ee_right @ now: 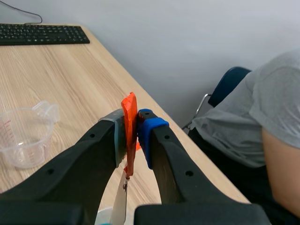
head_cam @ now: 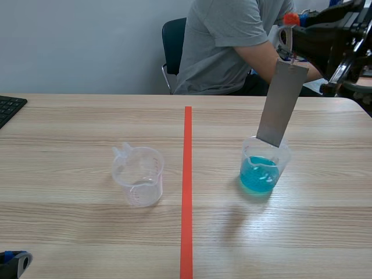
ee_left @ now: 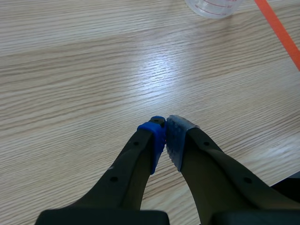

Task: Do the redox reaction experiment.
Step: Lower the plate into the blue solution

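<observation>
Taking twelve o'clock as straight away from the robot, the left gripper point(ee_left: 165, 136) sits nearest, at about seven o'clock on the table point(head_cam: 75, 232). Its pads are pressed together on nothing, and it hangs low over bare wood. It appears to have no part in the present step.

Farther in, the empty beaker point(head_cam: 138, 174) stands at nine o'clock of the tape line point(head_cam: 188, 192), clear and dry-looking. The blue-solution beaker point(head_cam: 264, 168) stands at three o'clock, well apart from it, and is roughly a third full.

Above that beaker the metal strip point(head_cam: 283, 102) hangs tilted, its top leaning toward one o'clock. Its lower edge is inside the beaker's mouth, but it seems to stop just short of the liquid. Whether it touches the surface cannot be told.

The right gripper point(ee_right: 132, 123) holds the strip from above, pinching the orange tab point(ee_right: 129, 105) at its top.

My reading is that the strip is picked up and brought over the solution, but the dipping is barely begun. The strip has to go lower and sit in the blue liquid for the reaction.

At twelve o'clock a person point(head_cam: 232, 46) sits across the table.
</observation>
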Available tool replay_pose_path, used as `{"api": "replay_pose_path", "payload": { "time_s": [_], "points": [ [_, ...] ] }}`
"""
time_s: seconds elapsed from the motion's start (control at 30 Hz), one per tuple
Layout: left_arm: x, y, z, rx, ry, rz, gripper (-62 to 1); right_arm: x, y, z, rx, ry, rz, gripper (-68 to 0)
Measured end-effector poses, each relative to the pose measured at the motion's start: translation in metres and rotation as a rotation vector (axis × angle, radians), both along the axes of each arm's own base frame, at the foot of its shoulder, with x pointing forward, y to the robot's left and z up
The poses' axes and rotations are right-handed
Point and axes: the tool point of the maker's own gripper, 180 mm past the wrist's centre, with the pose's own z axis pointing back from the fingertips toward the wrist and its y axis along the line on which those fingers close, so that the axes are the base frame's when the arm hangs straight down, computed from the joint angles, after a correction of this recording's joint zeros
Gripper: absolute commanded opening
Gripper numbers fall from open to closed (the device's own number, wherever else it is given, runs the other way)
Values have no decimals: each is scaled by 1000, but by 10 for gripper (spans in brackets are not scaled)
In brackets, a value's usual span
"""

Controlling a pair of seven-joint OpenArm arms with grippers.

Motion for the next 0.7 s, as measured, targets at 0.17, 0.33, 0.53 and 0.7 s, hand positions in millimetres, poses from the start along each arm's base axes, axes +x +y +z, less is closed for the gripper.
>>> {"api": "replay_pose_path", "payload": {
  "time_s": [0.17, 0.33, 0.53, 0.7],
  "points": [
    [0, 0, -1, 2, 4, 0, -565, 5, 0, -18, -10, 23, -28, -660],
    [-7, 2, -10, 26, 60, -7, -565, 8, 2, -43, -13, 66, -39, -660],
    [-6, 10, -14, 64, 68, 23, -565, 8, 9, -81, -38, 130, -42, -660],
    [-9, 11, -18, 75, 96, 18, -565, 10, 12, -108, -46, 177, -45, -660]
  ]
}}
